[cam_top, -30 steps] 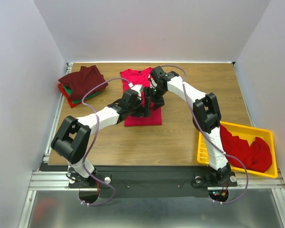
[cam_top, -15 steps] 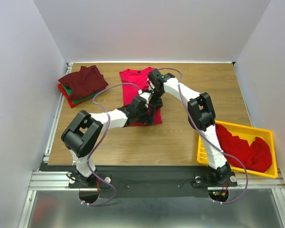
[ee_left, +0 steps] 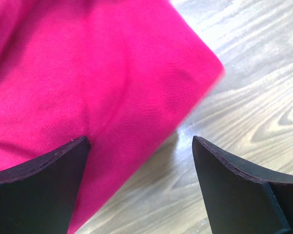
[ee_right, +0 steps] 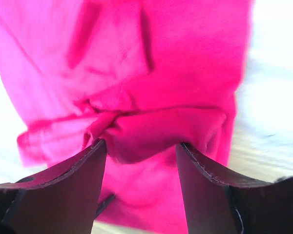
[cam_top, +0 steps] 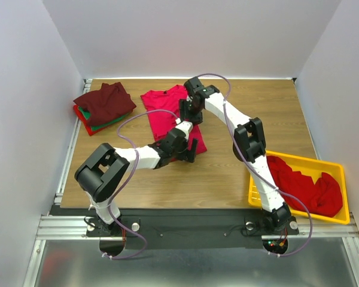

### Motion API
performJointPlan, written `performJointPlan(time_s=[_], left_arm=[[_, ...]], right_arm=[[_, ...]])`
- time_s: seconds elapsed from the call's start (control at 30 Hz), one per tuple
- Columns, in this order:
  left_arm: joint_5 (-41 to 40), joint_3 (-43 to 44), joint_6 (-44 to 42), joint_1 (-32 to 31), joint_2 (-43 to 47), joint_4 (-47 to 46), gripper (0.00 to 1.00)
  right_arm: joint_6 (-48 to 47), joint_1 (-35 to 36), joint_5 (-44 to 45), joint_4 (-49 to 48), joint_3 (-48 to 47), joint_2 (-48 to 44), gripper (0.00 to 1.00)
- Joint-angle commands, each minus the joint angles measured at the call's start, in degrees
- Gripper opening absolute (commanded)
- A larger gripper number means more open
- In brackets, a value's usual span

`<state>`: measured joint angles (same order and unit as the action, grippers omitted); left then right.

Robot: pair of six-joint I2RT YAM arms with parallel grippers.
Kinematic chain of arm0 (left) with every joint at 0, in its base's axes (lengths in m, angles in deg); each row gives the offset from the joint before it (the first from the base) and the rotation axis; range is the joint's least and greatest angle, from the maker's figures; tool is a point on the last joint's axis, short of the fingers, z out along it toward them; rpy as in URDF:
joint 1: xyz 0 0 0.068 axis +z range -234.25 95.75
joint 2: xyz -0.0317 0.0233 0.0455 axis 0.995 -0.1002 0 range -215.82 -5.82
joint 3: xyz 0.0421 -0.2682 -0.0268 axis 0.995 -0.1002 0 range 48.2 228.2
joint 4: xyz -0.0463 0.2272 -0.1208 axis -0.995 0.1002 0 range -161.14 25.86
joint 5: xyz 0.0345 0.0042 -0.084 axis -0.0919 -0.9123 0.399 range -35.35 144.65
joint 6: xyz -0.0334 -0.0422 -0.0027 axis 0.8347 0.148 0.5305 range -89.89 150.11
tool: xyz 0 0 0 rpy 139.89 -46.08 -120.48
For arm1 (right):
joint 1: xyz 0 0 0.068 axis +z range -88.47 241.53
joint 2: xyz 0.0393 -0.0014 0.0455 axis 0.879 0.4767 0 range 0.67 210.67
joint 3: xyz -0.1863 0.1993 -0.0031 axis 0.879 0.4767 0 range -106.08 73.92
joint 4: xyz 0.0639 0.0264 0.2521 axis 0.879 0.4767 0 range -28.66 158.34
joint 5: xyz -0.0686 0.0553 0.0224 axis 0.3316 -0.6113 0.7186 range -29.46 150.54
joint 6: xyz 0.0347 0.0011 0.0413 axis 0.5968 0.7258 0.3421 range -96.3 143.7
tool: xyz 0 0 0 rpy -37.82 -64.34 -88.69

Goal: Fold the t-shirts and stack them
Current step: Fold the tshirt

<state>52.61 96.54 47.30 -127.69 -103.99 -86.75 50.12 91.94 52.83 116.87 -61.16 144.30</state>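
Crimson cloth at the middle of the far edge: one t-shirt (cam_top: 167, 116) lies partly folded and slightly askew on the wooden table (cam_top: 227, 173), and both arms are working on it. The left gripper (ee_left: 139, 146) hovers over the shirt's near right corner, jaws well apart, nothing between them but the cloth edge and bare wood. The right gripper (ee_right: 139, 146) sits over the shirt's middle, jaws partly apart, with a bunched ridge of fabric between them; whether it is pinched or merely lying there cannot be told.

This looks like mid-fold, not stacking. Next, the left jaws likely need to drop and close on that corner so the hem can be carried over.

Waiting in the far left corner is the folded stack (cam_top: 103, 103), maroon on top. More red shirts (cam_top: 308, 185) fill the yellow tray (cam_top: 341, 173) at the near right corner.
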Motion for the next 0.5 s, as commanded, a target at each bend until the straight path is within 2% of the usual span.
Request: performJointPlan(time_s=[0.0, 0.3, 0.47], left_arm=[[4.2, -4.9, 2.8, -1.6, -1.9, 13.2, 0.98], [4.2, -4.8, 2.9, -1.8, 0.6, 15.0, 0.98], [-1.2, 0.0, 5.0, -1.8, 6.4, 21.9, 0.98]], right_arm=[[1.6, -3.2, 4.5, -3.5, -2.0, -2.9, 0.64], [1.4, -5.2, 2.9, -5.3, 0.7, -7.8, 0.64], [-0.5, -5.2, 0.2, -5.5, 7.3, -13.2, 0.64]])
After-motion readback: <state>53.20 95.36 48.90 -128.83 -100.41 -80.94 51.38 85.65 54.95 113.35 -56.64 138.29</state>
